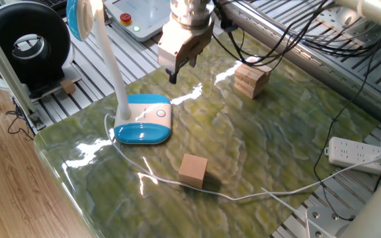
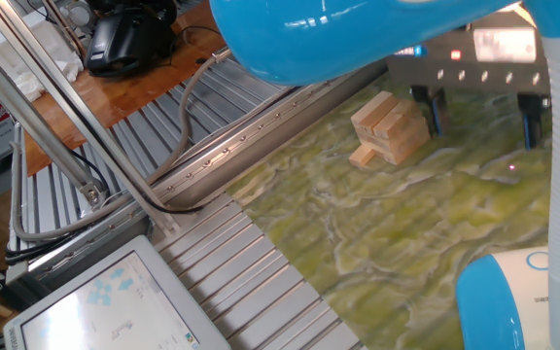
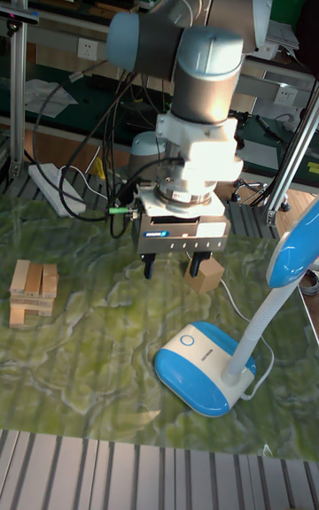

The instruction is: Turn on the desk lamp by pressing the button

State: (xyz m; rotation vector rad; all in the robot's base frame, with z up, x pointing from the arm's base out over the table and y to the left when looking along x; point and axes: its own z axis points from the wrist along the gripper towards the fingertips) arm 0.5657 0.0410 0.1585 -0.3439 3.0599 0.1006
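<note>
The white and sky-blue plastic desk lamp (image 1: 141, 119) stands on the green marbled tabletop (image 1: 263, 145), its small round white button (image 1: 161, 113) facing up. The gripper (image 3: 181, 274) hangs above, spread wide and empty. If it came down like this, the button could pass between the fingers unpressed, or one finger could shove the light base.

Count on the table surface (image 1: 256, 152): one desk lamp (image 1: 142, 119), carrying one button (image 1: 161, 113) on its base. One stack of wooden blocks (image 1: 251, 77); the number of blocks in it cannot be told. One single wooden cube (image 1: 193, 170). One white power strip (image 1: 354, 155). One black ring-shaped fan (image 1: 24, 45) off the table. One arm with one gripper (image 3: 174, 269).
</note>
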